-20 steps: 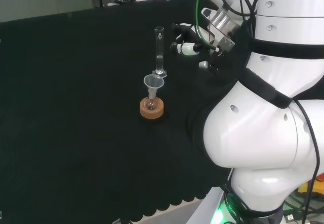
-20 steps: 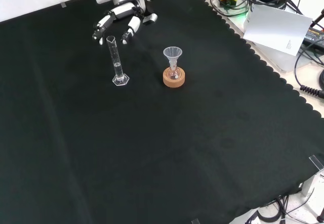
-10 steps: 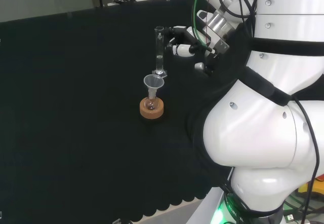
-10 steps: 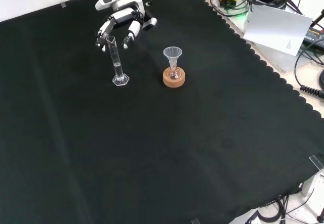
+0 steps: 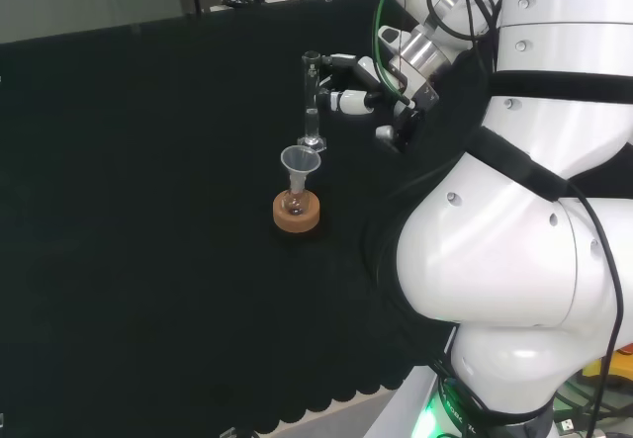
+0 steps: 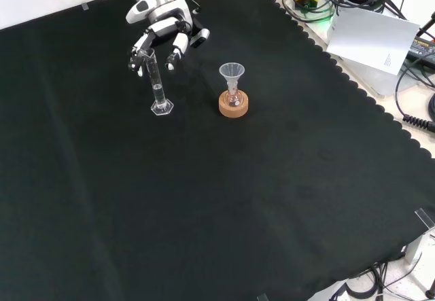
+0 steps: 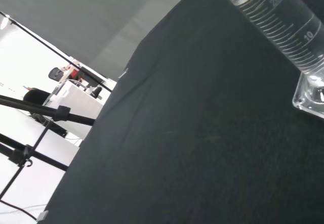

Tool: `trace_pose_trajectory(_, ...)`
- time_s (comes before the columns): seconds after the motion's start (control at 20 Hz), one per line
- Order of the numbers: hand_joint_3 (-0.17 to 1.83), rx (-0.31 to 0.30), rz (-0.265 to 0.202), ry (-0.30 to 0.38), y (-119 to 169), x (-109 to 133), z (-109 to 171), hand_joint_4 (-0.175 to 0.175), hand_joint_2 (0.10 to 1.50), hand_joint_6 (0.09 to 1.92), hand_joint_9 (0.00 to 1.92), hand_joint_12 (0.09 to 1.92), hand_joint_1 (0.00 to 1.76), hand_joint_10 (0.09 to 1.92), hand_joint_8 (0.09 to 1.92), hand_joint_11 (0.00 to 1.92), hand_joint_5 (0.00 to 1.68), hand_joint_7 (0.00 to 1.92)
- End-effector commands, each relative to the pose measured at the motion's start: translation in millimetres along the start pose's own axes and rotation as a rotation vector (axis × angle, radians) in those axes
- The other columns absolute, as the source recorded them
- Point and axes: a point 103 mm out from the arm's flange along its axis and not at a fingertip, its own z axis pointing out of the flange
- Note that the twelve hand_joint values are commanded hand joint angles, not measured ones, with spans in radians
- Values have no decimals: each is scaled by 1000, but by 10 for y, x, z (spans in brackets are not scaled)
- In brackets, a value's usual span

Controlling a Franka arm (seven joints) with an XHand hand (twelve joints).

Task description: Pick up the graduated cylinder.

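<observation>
Front view: hand (image 6: 162, 28), fingers (image 6: 171, 58) spread around cylinder (image 6: 158, 90) top, not closed; funnel (image 6: 232, 77) near right; desk (image 6: 238, 199) bare beyond.

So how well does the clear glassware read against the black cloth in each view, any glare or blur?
Head view: graduated cylinder thin and faint beside the hand. Front view: cylinder and funnel outlined by pale highlights, cork ring plain. Wrist view: cylinder large, its markings legible, bright background washed out.
</observation>
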Motion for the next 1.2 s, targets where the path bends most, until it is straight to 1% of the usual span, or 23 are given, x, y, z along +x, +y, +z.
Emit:
trace_pose_trajectory(0.05, -175, 2, -28, 44, 66, 12, 117, -41, 1039, 87, 613, 1269, 975, 464, 543, 400, 433, 344)
trace_pose_trajectory(0.25, -175, 1, -47, 64, 103, 24, 183, -40, 1034, 87, 603, 1272, 980, 463, 546, 383, 426, 345)
trace_pose_trajectory(0.5, -175, -20, -60, 99, 138, 10, 227, -36, 1030, 87, 587, 1280, 992, 465, 550, 360, 420, 346)
trace_pose_trajectory(0.6, -175, -28, -59, 109, 151, -8, 239, -34, 1030, 87, 597, 1283, 996, 472, 558, 358, 429, 364)
trace_pose_trajectory(0.85, -175, -21, -55, 133, 158, -61, 285, -32, 1031, 87, 620, 1290, 1018, 483, 566, 362, 443, 394)
trace_pose_trajectory(1.0, -175, -27, -50, 158, 161, -86, 307, -30, 1033, 87, 624, 1291, 1025, 485, 567, 363, 447, 403)
trace_pose_trajectory(1.1, -175, -17, -51, 173, 175, -99, 321, -27, 1034, 87, 635, 1292, 1028, 489, 574, 368, 460, 427)
trace_pose_trajectory(1.2, -175, -25, -51, 177, 187, -101, 331, -23, 1036, 87, 653, 1294, 1031, 494, 580, 378, 474, 457)
